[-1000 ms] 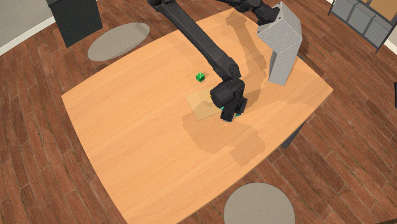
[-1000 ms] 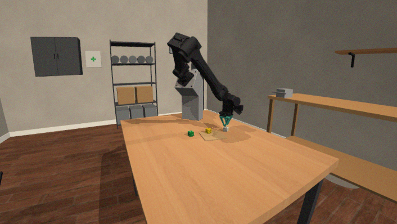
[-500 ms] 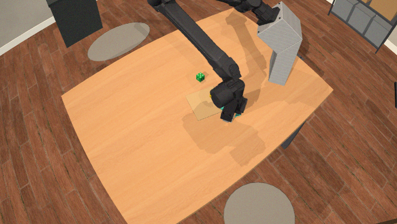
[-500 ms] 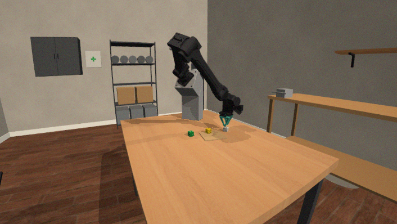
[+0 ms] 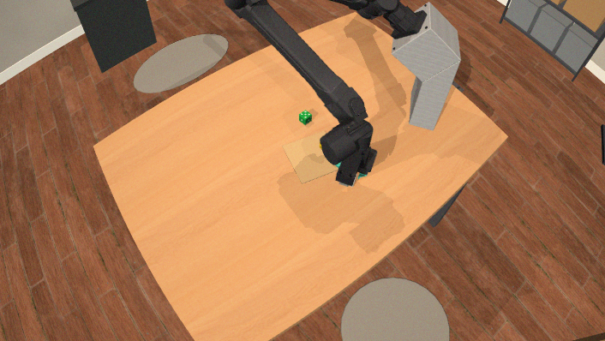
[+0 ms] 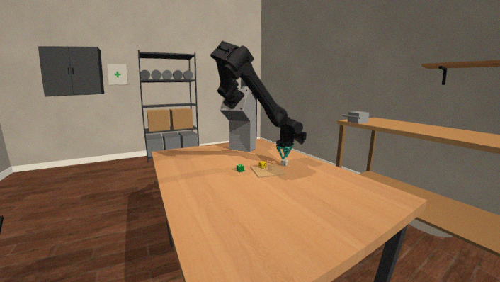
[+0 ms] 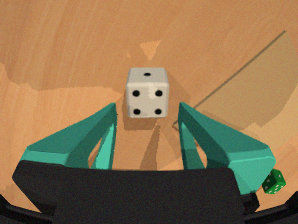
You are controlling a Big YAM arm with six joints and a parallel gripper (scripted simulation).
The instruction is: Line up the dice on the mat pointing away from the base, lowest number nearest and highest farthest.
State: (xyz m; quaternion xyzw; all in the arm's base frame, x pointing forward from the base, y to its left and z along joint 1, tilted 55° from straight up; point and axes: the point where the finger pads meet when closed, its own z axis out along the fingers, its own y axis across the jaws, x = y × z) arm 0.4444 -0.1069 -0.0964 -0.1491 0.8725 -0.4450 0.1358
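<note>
Hovering over the white die point(image 6: 285, 163) point(image 7: 147, 93), gripper point(image 5: 350, 176) point(image 6: 284, 158) point(image 7: 147, 110) fingers spread, nothing pinched; in wrist view the die sits at 12 o'clock of the fingertips, on the table point(image 5: 223, 214) point(image 6: 248, 212) point(image 7: 60, 50). Top view: white is off the mat point(image 5: 302, 164) point(image 6: 268, 172) point(image 7: 250, 95) at its 4 o'clock, green die point(image 5: 305, 117) point(image 6: 240, 168) point(image 7: 274, 181) off at 12, yellow die point(image 5: 320, 146) point(image 6: 262, 164) on it.

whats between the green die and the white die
The yellow die and part of the mat lie between the green die and white die, per the exterior view.
</note>
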